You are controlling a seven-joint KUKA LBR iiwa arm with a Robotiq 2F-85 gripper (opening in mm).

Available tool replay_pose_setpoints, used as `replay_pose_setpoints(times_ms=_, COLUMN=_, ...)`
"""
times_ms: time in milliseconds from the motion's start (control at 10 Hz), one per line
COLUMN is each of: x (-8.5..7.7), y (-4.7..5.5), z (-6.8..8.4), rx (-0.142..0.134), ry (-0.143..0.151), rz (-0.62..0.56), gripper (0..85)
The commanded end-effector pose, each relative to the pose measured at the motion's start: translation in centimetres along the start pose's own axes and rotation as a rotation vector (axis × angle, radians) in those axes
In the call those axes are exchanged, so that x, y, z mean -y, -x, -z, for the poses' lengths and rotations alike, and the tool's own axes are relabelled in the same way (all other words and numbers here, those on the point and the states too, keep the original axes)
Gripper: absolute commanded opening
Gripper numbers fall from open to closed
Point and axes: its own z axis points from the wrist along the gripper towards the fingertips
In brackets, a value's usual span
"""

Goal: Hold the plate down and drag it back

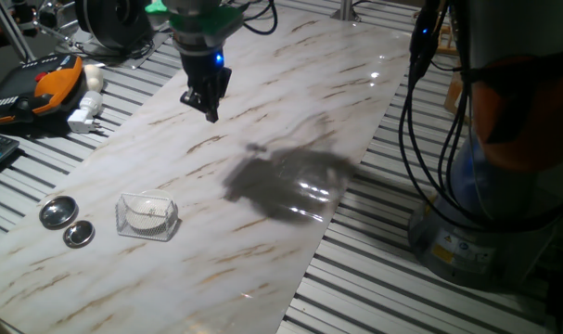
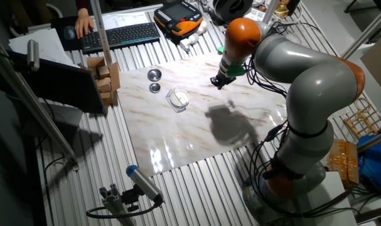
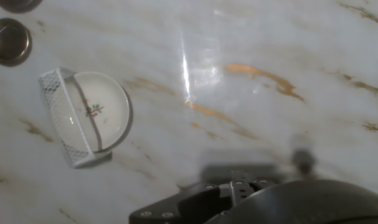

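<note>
The gripper (image 1: 211, 104) hung above the far part of the marble board (image 1: 262, 186), well apart from the plate (image 1: 151, 215). Its dark fingers pointed down toward the board and looked close together in the first fixed view, but whether they were fully closed could not be told from any view; nothing was seen between them.

The plate lay on the near left part of the board in that view. It was small, round and white, with a faint speckled mark at its centre, plain in the hand view (image 3: 96, 112). A clear box with a wire frame (image 1: 147, 217) sat over or around it; in the hand view the box's mesh end (image 3: 59, 118) covered the left side of the plate and a thin frame wire crossed the dish. Whether the plate rested inside the box or under it could not be told.

Just left of the plate and box lay two shiny round metal lids (image 1: 58, 212), (image 1: 79, 234), close to each other and near the board's left edge. In the other fixed view the lids (image 2: 154, 75) lay on the far side of the plate (image 2: 177, 98).

A dark shadow of the arm (image 1: 281, 186) fell on the middle of the board, to the right of the plate.

The orange and grey arm (image 2: 303, 81) reached in from the right in the other fixed view, its wrist bent down over the far edge of the board.
</note>
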Motion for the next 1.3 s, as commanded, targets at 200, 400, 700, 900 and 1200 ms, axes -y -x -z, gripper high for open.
replay_pose_setpoints(times_ms=200, x=-0.9, y=-0.4, z=-0.5, rx=0.001, ry=-0.008, rz=-0.049, gripper=0.0)
replay_pose_setpoints(times_ms=400, x=-1.5, y=-0.8, z=-0.6, rx=0.001, ry=-0.013, rz=-0.081, gripper=0.0)
replay_pose_setpoints(times_ms=700, x=-2.0, y=-1.0, z=-0.7, rx=-0.007, ry=-0.025, rz=-0.113, gripper=0.0)
replay_pose_setpoints(times_ms=900, x=-2.0, y=-0.9, z=-0.9, rx=-0.011, ry=-0.001, rz=-0.117, gripper=0.0)
replay_pose_setpoints(times_ms=1200, x=-2.0, y=-0.9, z=-0.9, rx=-0.007, ry=-0.017, rz=-0.146, gripper=0.0)
